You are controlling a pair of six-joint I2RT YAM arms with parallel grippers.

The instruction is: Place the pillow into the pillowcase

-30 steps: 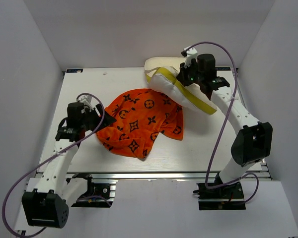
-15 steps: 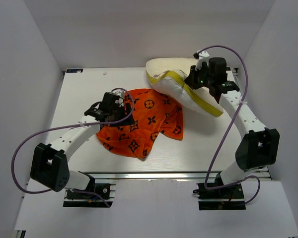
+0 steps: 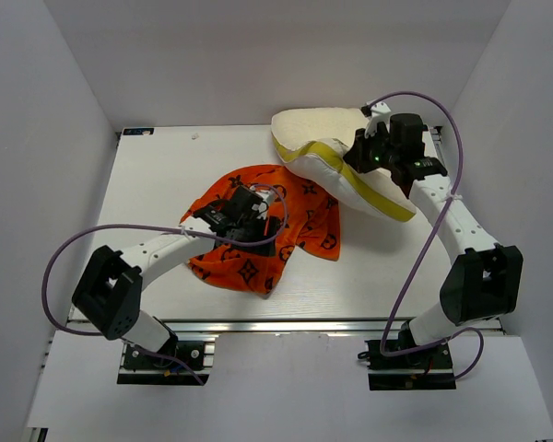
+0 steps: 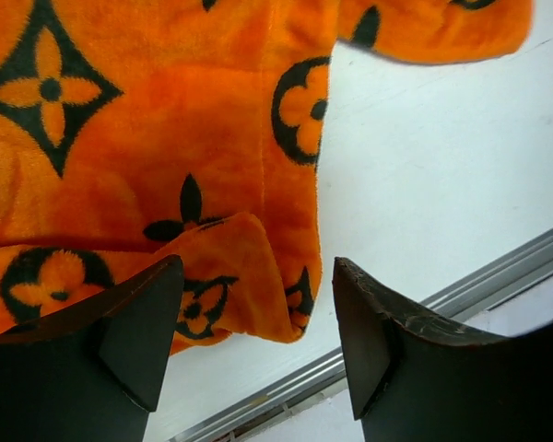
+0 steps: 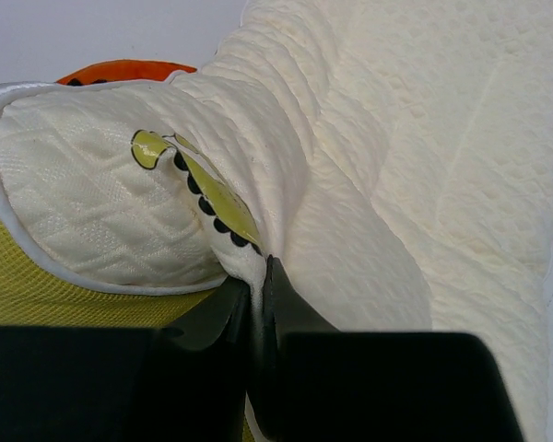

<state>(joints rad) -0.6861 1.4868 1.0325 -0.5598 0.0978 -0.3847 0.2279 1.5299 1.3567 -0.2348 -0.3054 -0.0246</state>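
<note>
Pinching the cream quilted pillow (image 5: 396, 184) in the right gripper (image 5: 258, 269), jaws closed tight on a fold of its cover just beside the yellow band (image 5: 37, 276). Holding it at the far right of the table (image 3: 157, 166), its left end just beside, perhaps touching, the far edge of the orange monogram pillowcase (image 3: 300, 207).

Hovering the left gripper (image 4: 255, 276) low over the near side of that pillowcase, fingers spread wide and gripping nothing, with a folded lip of plush fabric right between them. Judging from this, going for the case's mouth before any stuffing.

For doing it well, probably:
- Checking first whether this lip is truly the open hem, hard to tell here.
- Lowering straight down, sliding one finger under the lip and landing the other on top.
- Catching a single layer only, never both, to avoid sealing the mouth.
- Closing firmly against slip on the plush.
- Lifting and drawing back toward the near left, spreading the opening to face the pillow.
- Feeding the pillow in corner first, not by its bulging middle.
- Avoiding dragging the whole case off the near edge by the metal rail (image 4: 461, 295).
</note>
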